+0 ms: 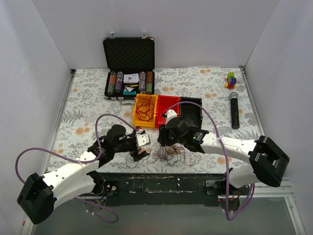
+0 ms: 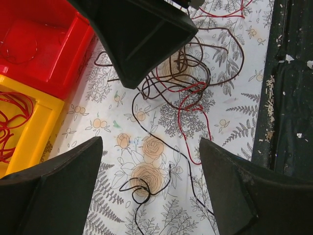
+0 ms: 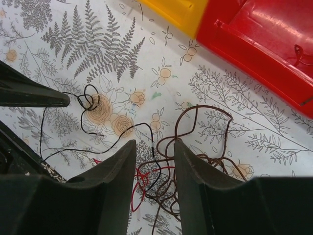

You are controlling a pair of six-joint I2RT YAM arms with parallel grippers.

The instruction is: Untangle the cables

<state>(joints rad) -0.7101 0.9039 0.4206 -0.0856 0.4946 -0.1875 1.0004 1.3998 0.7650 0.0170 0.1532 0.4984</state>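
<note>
The cables (image 1: 168,153) lie in a loose nest of thin brown, red and black wires on the floral cloth near the front edge. My right gripper (image 1: 163,139) hangs over the nest's left part. In the right wrist view its jaws (image 3: 154,152) stand a little apart, with black, red and brown strands (image 3: 164,171) running between them. My left gripper (image 1: 143,148) is wide open just left of the nest. In the left wrist view (image 2: 150,142) a black wire with a small loop (image 2: 139,186) lies between its fingers. The nest (image 2: 188,81) lies beyond.
A yellow bin (image 1: 137,119) holding orange-red wires, a red bin (image 1: 167,104) and a black bin (image 1: 190,112) stand just behind the grippers. An open case of poker chips (image 1: 128,73) is at the back. A microphone (image 1: 234,110) and toy bricks (image 1: 230,79) lie at the right.
</note>
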